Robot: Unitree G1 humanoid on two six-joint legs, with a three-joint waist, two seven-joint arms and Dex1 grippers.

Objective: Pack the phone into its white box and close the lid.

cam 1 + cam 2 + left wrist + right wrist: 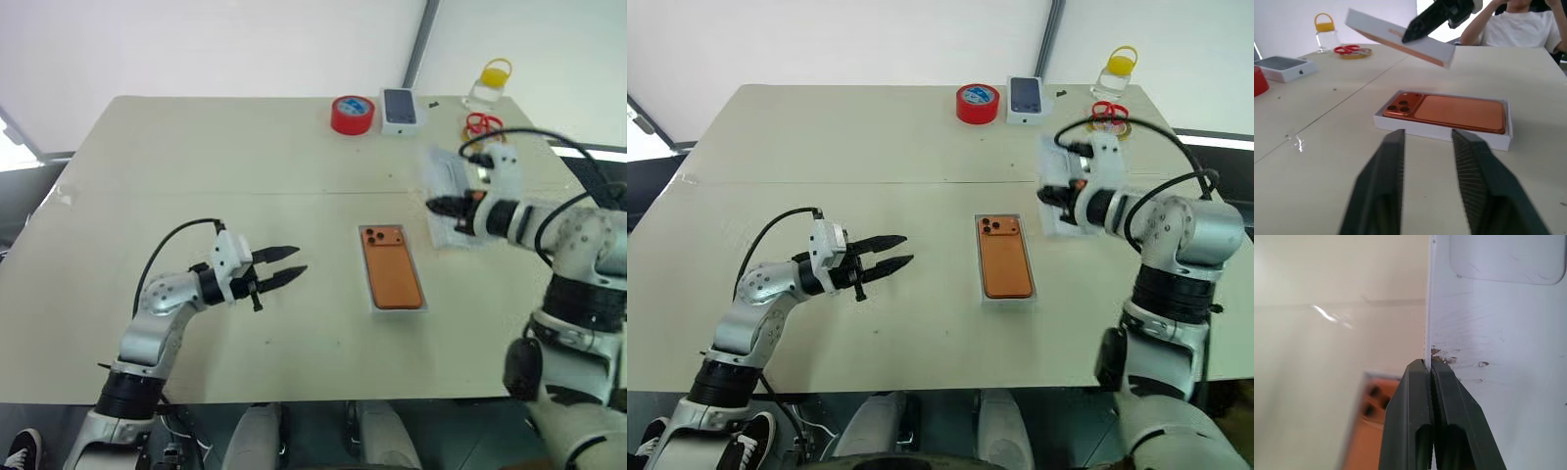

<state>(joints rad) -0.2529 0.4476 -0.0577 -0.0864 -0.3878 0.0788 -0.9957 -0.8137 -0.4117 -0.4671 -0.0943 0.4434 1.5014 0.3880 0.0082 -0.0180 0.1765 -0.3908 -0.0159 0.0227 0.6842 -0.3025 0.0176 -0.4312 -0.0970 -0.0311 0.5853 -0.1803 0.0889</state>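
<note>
Right end effector: you have its fingers pressed together on one wall of the lid, pinching that thin edge. You are holding the lid tilted in the air, clear of the surface, up and to the right of the white box.

Your largest free area is the left half of the surface, bare from the near edge to the far edge. The left end effector hovers there, level, its tips aimed at the box; its fingers stand slightly apart with nothing between them. Open surface separates those tips from the box's near long wall.

You can see the white box lying flat near the middle, its long sides running away from you. The phone lies inside it, back up, lenses at the far end, with thin white walls showing all round.

Along the far edge sit a red tape roll, a smaller white box, red scissors and a yellow-capped bottle, all well apart from the box.
</note>
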